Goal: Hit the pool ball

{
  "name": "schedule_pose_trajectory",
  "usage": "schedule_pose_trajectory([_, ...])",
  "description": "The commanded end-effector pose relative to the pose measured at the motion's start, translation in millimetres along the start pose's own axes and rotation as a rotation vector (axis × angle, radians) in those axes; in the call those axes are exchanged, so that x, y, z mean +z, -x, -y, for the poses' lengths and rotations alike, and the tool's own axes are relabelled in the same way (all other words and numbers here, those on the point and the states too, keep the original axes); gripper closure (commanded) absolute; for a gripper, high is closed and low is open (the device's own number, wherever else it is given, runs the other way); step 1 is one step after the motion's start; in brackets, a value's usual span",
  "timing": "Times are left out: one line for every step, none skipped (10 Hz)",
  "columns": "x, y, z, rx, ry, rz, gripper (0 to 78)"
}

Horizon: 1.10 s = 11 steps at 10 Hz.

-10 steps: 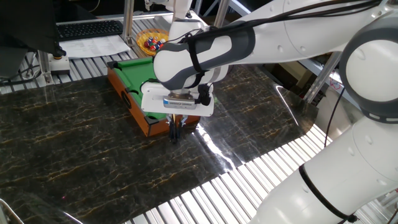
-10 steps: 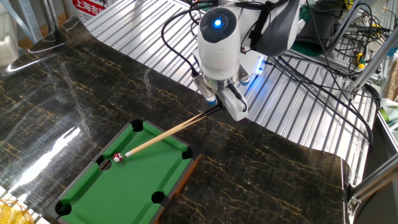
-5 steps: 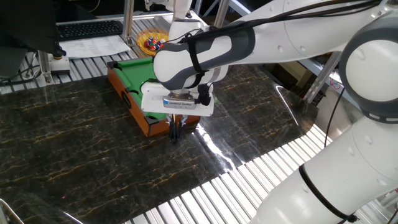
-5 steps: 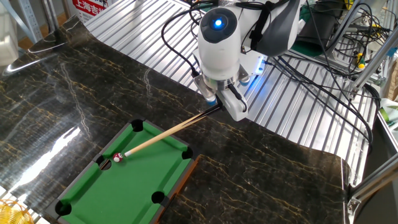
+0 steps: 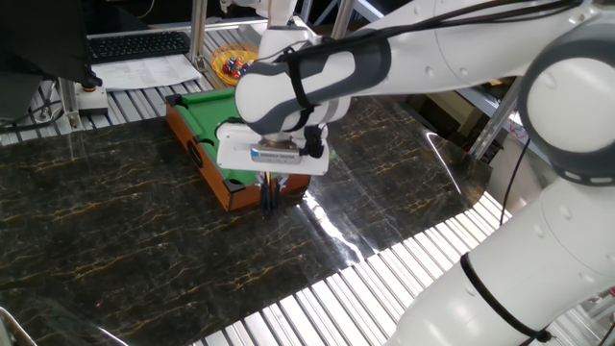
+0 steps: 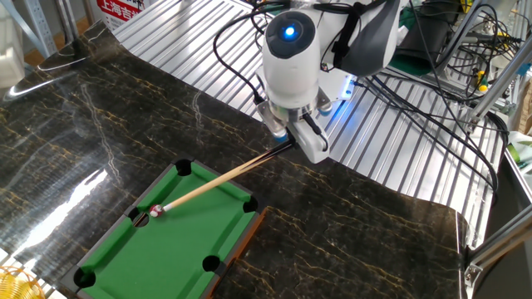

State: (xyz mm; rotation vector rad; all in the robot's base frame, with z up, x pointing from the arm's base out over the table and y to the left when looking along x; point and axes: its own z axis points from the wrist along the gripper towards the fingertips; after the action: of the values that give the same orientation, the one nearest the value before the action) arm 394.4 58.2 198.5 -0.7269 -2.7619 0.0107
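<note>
Note: the gripper (image 6: pixel 287 141) pinches the cue stick (image 6: pixel 218 177) at its dark butt — the pool ball (image 6: pixel 155 211) is light, rolls freely; you strike gently.

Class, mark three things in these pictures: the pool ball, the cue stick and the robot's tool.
pool ball (image 6: pixel 155 211): the other fixed view, on its visible middle.
cue stick (image 6: pixel 218 177): the other fixed view, on the tan shaft over the felt.
tool (image 6: pixel 285 140): the other fixed view, midway between its fingertips, at the cue's dark end.

White arm (image 5: pixel 432 48), grey joints, blue light.
</note>
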Motion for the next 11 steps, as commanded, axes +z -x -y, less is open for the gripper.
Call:
schedule_pose_trajectory([-14.5,45.7,-3.5,-0.028,-0.030,0.009,76.4])
schedule_pose_trajectory([-14.4,44.8,-4.6,-0.022,-0.019,-0.010,76.4])
schedule_pose_trajectory([-12.7,38.5,-7.0,-0.010,-0.014,-0.016,76.4])
schedule_pose_trajectory([-10.1,32.0,-10.1,0.001,-0.013,-0.016,76.4])
schedule_pose_trajectory([-9.2,30.6,-10.5,0.002,-0.014,-0.015,76.4])
schedule_pose_trajectory([-4.2,24.9,-10.9,-0.013,-0.006,-0.017,76.4])
schedule_pose_trajectory([-4.0,24.5,-11.1,-0.021,-0.003,-0.017,76.4])
schedule_pose_trajectory([-4.0,24.4,-11.2,-0.023,-0.001,-0.015,76.4])
schedule_pose_trajectory([-4.1,24.4,-11.2,-0.042,0.002,-0.003,76.4])
schedule_pose_trajectory([-4.2,24.3,-11.2,-0.066,0.004,0.003,76.4])
schedule_pose_trajectory([-4.3,24.4,-11.1,-0.074,0.005,0.005,76.4])
